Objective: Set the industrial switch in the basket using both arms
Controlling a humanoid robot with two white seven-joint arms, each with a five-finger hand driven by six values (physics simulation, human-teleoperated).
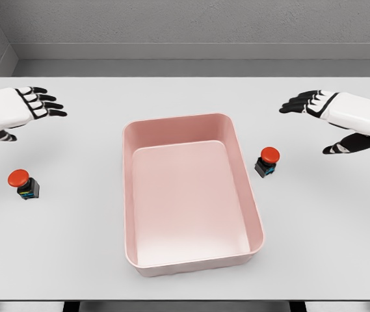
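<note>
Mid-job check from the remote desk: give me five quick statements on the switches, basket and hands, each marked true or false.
1. The pink basket holds nothing. True.
2. Both switches are inside the basket. False: the left switch and the right switch both stand on the white table, outside it.
3. The right switch stands closer to the basket than the left switch does. True.
4. The left hand is grasping a switch. False: its fingers are spread and hold nothing, and it hovers beyond the left switch.
5. The right hand rests inside the basket. False: it hangs open to the right of the basket, beyond the right switch.
</note>
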